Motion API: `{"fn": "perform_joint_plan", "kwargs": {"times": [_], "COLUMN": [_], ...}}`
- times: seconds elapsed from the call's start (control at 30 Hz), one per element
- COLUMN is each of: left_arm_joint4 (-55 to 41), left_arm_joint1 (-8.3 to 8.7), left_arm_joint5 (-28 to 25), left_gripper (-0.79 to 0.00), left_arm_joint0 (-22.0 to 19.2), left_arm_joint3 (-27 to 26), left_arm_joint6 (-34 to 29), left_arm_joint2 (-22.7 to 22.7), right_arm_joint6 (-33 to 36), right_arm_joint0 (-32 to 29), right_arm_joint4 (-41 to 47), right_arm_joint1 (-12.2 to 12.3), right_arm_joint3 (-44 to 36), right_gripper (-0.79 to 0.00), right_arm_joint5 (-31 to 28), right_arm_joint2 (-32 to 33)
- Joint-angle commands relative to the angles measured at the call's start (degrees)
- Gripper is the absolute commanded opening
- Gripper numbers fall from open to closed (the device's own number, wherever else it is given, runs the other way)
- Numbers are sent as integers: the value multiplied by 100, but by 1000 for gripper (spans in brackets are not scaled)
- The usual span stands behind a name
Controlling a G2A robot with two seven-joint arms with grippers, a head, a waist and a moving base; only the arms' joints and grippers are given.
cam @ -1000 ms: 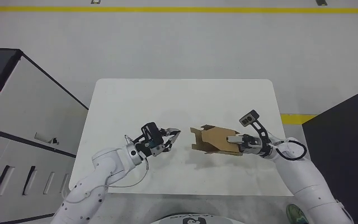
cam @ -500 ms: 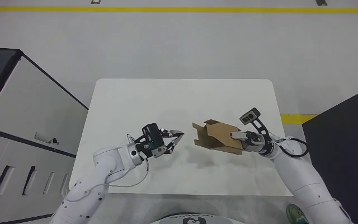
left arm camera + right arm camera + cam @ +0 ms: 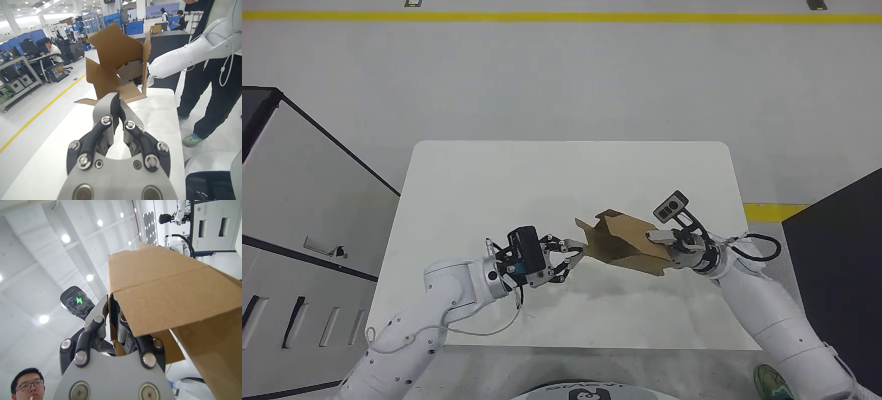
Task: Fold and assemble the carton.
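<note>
A brown carton (image 3: 620, 238), with its flaps spread, hangs above the middle of the white table (image 3: 492, 180). My right gripper (image 3: 654, 243) holds its right end. In the right wrist view that gripper (image 3: 111, 311) is shut on an edge of the carton (image 3: 170, 294) wall. My left gripper (image 3: 577, 258) is at the carton's left, open end. In the left wrist view its fingertips (image 3: 116, 98) meet on the lower flap of the carton (image 3: 113, 51), whose hollow inside faces this camera.
A grey cabinet (image 3: 282, 200) stands left of the table. A dark block (image 3: 842, 240) stands at the right. The table's far half and left side lie bare.
My left gripper has moved right to the carton's open end and its shut fingers have come to a flap. The right arm shifted the carton slightly left and turned it.
</note>
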Motion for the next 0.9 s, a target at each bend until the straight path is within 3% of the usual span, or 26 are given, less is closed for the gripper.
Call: {"fn": "perform_joint_plan", "kwargs": {"times": [0.0,0.87], "left_arm_joint4": [-28,77], "left_arm_joint1": [-1,-75], "left_arm_joint5": [39,-299], "left_gripper": [-785,-785], "left_arm_joint0": [-16,-528], "left_arm_joint3": [64,421], "left_arm_joint6": [28,203], "left_arm_joint2": [-24,438], "right_arm_joint6": [0,0], "right_arm_joint0": [21,192], "right_arm_joint4": [22,-212], "right_arm_joint1": [1,145], "right_arm_joint3": [33,281], "right_gripper": [-785,-785], "right_arm_joint5": [-5,-192], "right_arm_joint2": [-34,-245]}}
